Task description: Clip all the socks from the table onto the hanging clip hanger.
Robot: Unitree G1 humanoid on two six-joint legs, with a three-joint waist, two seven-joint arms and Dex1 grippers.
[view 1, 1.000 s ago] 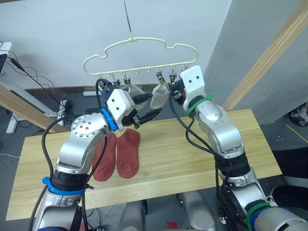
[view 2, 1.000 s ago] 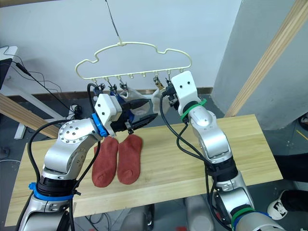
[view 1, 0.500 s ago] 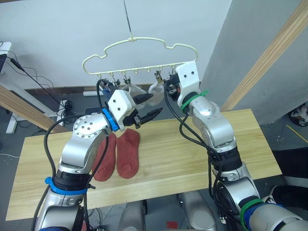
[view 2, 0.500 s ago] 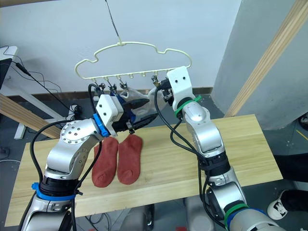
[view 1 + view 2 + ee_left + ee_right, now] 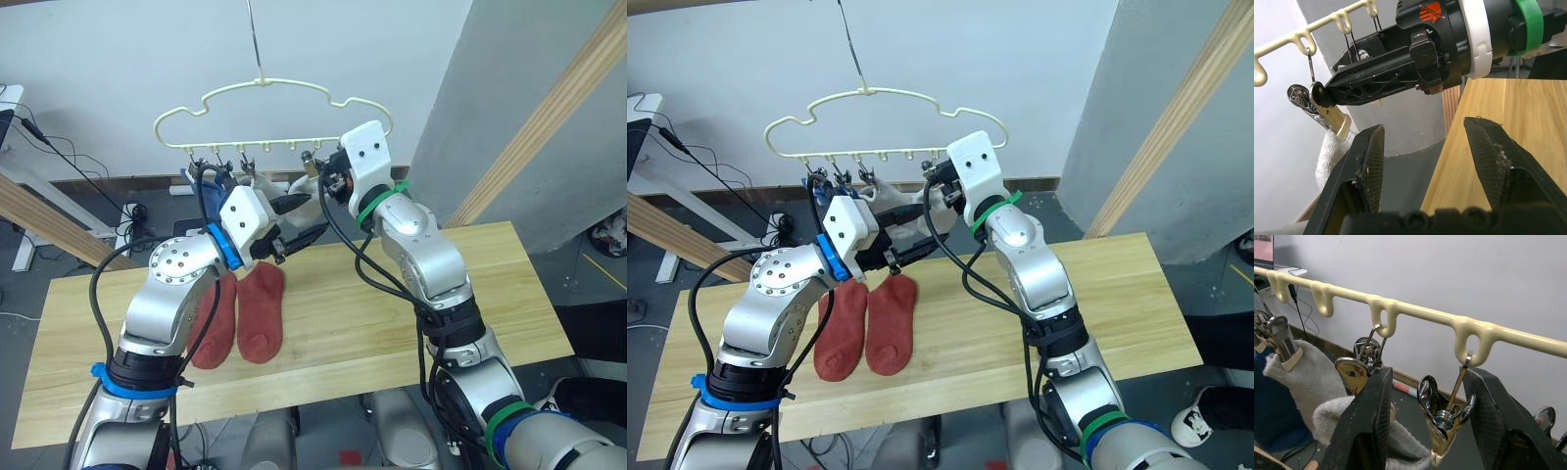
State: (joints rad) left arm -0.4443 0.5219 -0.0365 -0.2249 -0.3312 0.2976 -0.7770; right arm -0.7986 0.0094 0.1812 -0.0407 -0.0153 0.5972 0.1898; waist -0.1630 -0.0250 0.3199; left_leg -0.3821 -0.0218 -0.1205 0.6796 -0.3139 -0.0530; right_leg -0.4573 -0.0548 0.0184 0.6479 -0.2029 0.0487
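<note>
The cream clip hanger hangs over the back edge of the table. Two light grey socks and a blue sock hang from its clips. Two rust-red socks lie side by side on the table's left half. My right gripper is raised to the clip row and open, one metal clip hanging between its fingers. Just below the hanging socks, my left gripper is open and holds nothing, pointing at the right gripper.
A slanted wooden pole rises behind the table's right end, and another crosses at the far left. Cables trail over the floor at the back left. The table's right half is bare wood.
The hanger has swung to the left. My right gripper has moved left and up along the clip row. The left gripper has barely moved.
</note>
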